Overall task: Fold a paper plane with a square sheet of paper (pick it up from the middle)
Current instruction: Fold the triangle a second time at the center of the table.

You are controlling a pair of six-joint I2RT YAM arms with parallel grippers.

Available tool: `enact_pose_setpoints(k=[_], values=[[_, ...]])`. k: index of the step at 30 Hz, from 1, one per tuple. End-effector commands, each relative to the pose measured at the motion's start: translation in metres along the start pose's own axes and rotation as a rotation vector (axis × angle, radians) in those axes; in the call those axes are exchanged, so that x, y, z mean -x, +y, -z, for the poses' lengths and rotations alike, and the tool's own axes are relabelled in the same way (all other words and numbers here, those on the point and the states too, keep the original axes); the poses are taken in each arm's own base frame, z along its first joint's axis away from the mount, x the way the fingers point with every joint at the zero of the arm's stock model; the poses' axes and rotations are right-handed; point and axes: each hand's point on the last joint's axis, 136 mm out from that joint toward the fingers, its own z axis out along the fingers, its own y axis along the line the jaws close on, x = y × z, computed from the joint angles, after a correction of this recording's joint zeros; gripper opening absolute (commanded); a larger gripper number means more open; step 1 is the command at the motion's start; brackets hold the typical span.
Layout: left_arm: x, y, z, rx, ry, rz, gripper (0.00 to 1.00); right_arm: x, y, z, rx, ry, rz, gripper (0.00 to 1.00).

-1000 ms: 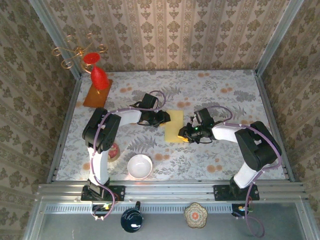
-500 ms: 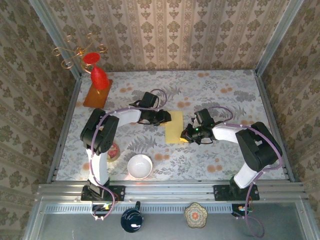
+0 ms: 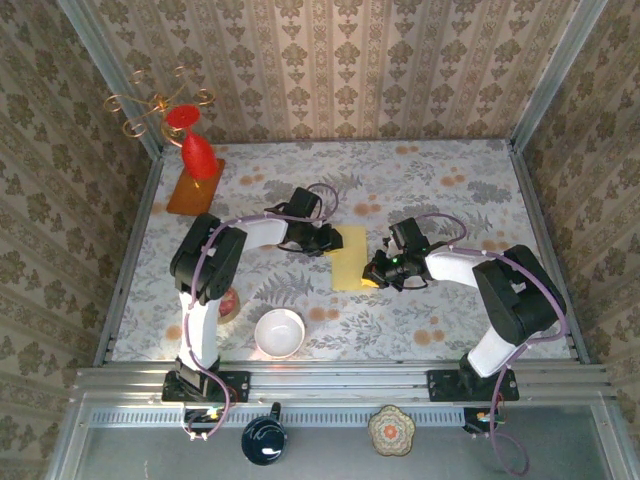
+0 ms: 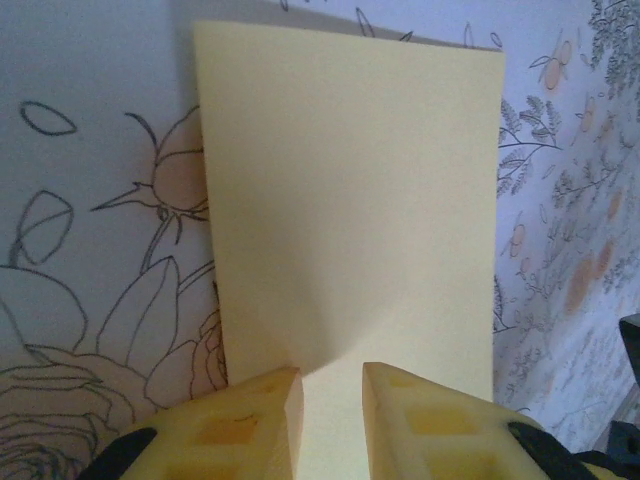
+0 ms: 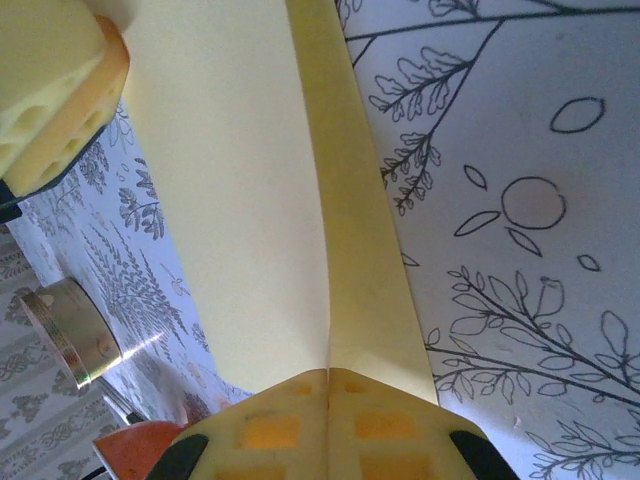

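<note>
Right wrist showed right pincer [image 5: 328,380] clamped shut on sheet [image 5: 235,200] flap. Left wrist showed left pincer [image 4: 332,388] parted over the sheet. White bowl [image 3: 279,332] sat near-left on counter [image 3: 450,330].

sheet [image 4: 350,200]: pale yellow, flat on floral table [image 4: 100,200]
left gripper [image 4: 332,385]: jaws slightly apart over sheet's near edge

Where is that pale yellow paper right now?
In the top view the folded sheet of paper sits mid-table between the left end effector and right end effector, beyond the white bowl.
</note>
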Motion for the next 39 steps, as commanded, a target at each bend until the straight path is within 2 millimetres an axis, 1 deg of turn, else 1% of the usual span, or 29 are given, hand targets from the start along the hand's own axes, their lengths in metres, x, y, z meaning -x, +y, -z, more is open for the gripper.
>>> enact_pose_setpoints(k=[1, 6, 13, 19, 23, 26, 28, 31, 34, 36, 39], values=[[-0.003, 0.010, -0.004, 0.048, 0.023, 0.025, 0.25, 0.002, 0.022, 0.006, 0.051, 0.006, 0.055, 0.00], [-0.007, 0.017, -0.004, 0.078, 0.021, 0.034, 0.24, 0.006, 0.040, 0.004, 0.097, 0.020, 0.094, 0.00], [-0.006, 0.022, 0.001, 0.113, -0.001, 0.029, 0.21, 0.015, 0.059, -0.007, 0.132, 0.034, 0.114, 0.00], [-0.006, 0.023, 0.002, 0.113, -0.002, 0.027, 0.18, 0.021, 0.065, -0.021, 0.131, 0.021, 0.134, 0.00], [-0.007, 0.021, 0.001, 0.105, 0.002, 0.021, 0.16, 0.027, 0.063, -0.026, 0.115, -0.015, 0.131, 0.00], [-0.005, 0.016, 0.002, 0.083, 0.001, 0.015, 0.15, 0.031, 0.062, -0.027, 0.106, -0.039, 0.113, 0.00], [-0.001, 0.006, 0.007, 0.060, -0.011, -0.001, 0.15, 0.032, 0.059, -0.027, 0.097, -0.047, 0.099, 0.00], [0.009, -0.012, 0.021, 0.027, -0.046, -0.035, 0.17, 0.030, 0.053, -0.026, 0.065, -0.047, 0.085, 0.00], [0.017, -0.022, 0.031, 0.008, -0.074, -0.056, 0.18, 0.028, 0.052, -0.021, 0.055, -0.047, 0.090, 0.00], [0.018, -0.021, 0.031, 0.012, -0.076, -0.064, 0.18, 0.027, 0.052, -0.020, 0.054, -0.046, 0.091, 0.00], [0.014, -0.010, 0.023, 0.038, -0.051, -0.057, 0.18, 0.025, 0.052, -0.021, 0.065, -0.038, 0.084, 0.00]])
